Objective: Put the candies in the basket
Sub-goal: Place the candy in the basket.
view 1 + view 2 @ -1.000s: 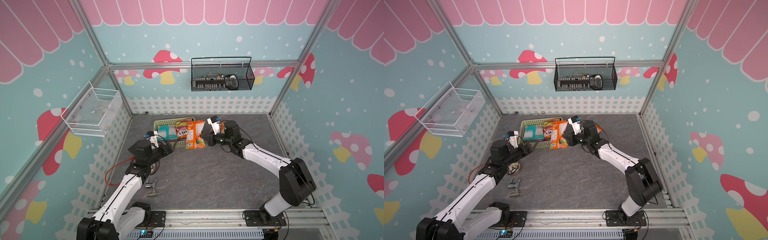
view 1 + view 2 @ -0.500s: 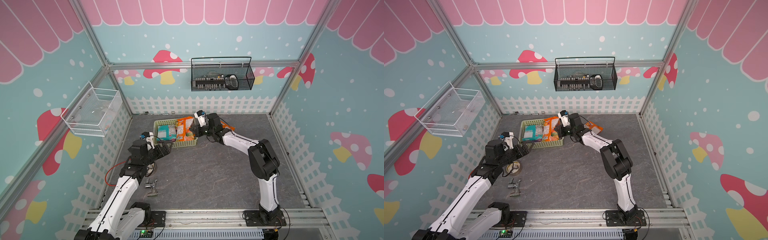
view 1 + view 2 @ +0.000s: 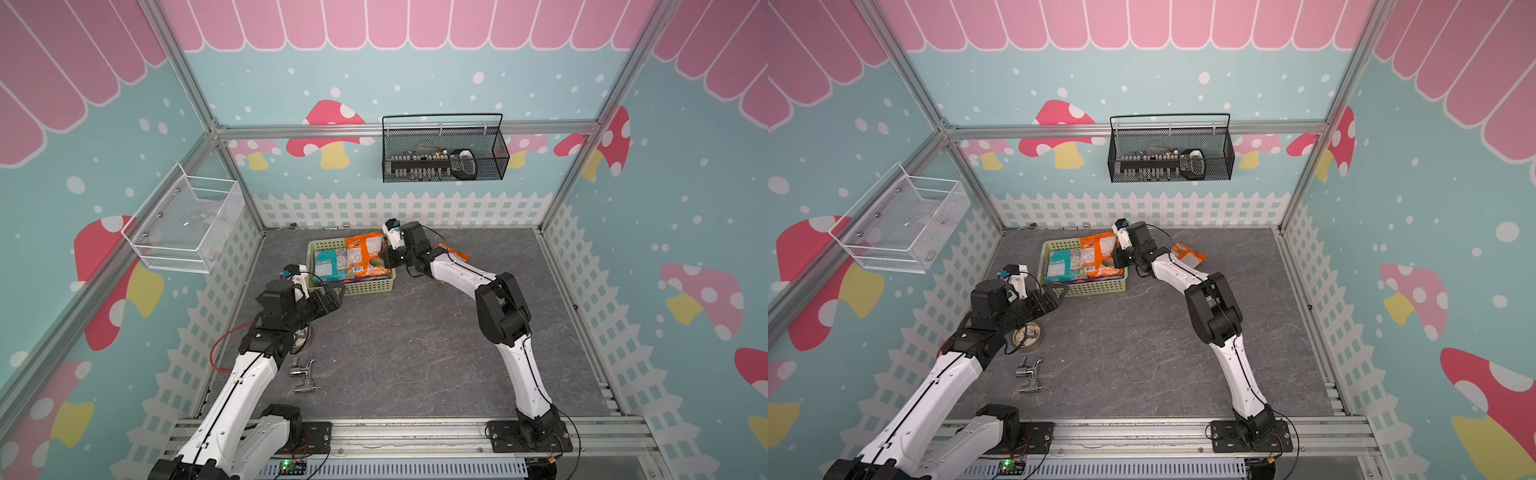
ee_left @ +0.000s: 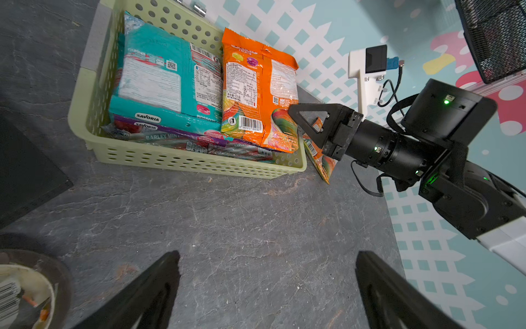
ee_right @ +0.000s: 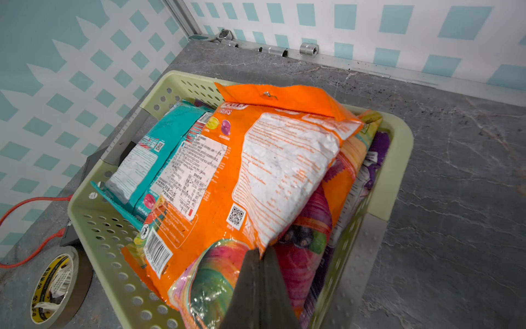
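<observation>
The pale yellow-green basket [image 3: 365, 289] [image 3: 1096, 289] [image 4: 185, 165] [image 5: 398, 159] stands near the back wall. Of the candies, it holds a teal bag [image 3: 328, 264] [image 4: 159, 77] [image 5: 148, 159], purple bags [image 4: 170, 136] underneath and an orange bag [image 3: 365, 257] [image 3: 1098, 257] [image 4: 256, 85] [image 5: 256, 171] on top. My right gripper [image 3: 386, 264] [image 3: 1116, 262] [image 4: 293, 109] [image 5: 259, 252] is shut on that orange bag's edge at the basket's right side. One more orange bag [image 3: 453, 251] [image 3: 1187, 254] [image 4: 321, 162] lies on the table behind the right arm. My left gripper [image 3: 332, 297] [image 3: 1054, 291] [image 4: 267, 256] is open and empty by the basket's front left corner.
A tape roll [image 3: 1027, 334] [image 5: 54, 287] and a metal fitting [image 3: 303, 374] [image 3: 1027, 374] lie on the table by the left arm. A black wire basket [image 3: 444, 153] hangs on the back wall, a white one [image 3: 183, 224] on the left wall.
My right gripper carried the orange bag left from beside the basket and now holds it over the stack inside. The left gripper opened fully and drew back slightly from the basket.
</observation>
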